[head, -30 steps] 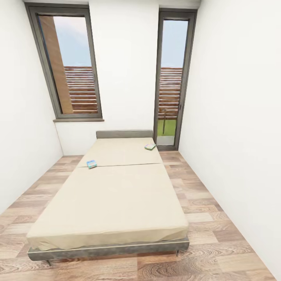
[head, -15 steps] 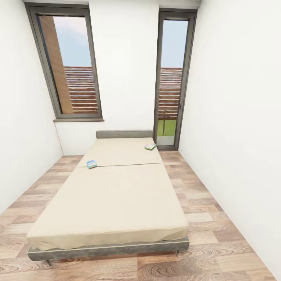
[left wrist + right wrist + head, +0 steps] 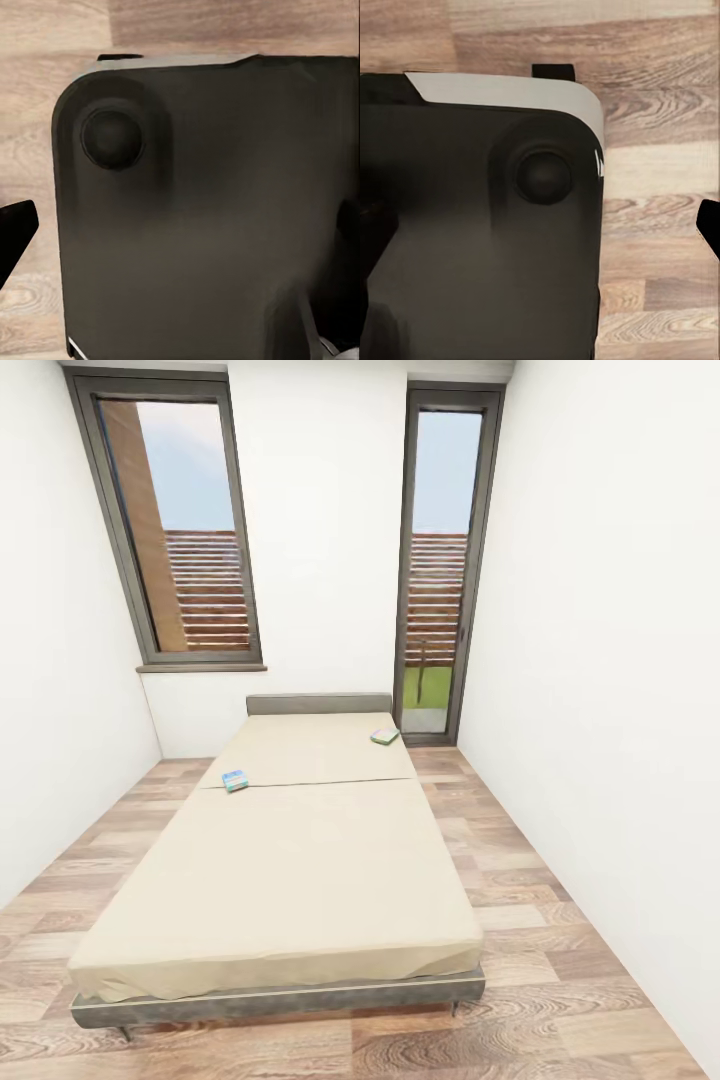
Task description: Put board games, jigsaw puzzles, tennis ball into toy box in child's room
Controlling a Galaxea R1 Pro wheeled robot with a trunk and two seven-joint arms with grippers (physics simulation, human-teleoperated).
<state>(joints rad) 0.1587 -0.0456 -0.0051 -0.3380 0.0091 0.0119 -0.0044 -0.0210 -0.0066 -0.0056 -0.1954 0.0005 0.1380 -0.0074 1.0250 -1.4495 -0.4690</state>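
Left wrist view: a dark finger tip (image 3: 16,229) pokes in at the picture's edge over a dark rounded robot body (image 3: 202,217) and plank floor (image 3: 45,30). Whether the left claw is open or closed, or holding anything, cannot be told. Right wrist view: another dark tip (image 3: 709,225) shows at the edge beside a dark body panel (image 3: 472,225); the right claw's opening cannot be told either.

Head view: the bed (image 3: 290,860) lies dead ahead, running toward 12 o'clock. Two board games rest flat on the mattress, well apart: a blue box (image 3: 235,780) at about 11 o'clock near the left edge, a green-edged box (image 3: 385,736) at about 1 o'clock near the headboard (image 3: 318,704). Two tall windows (image 3: 180,530) stand behind.
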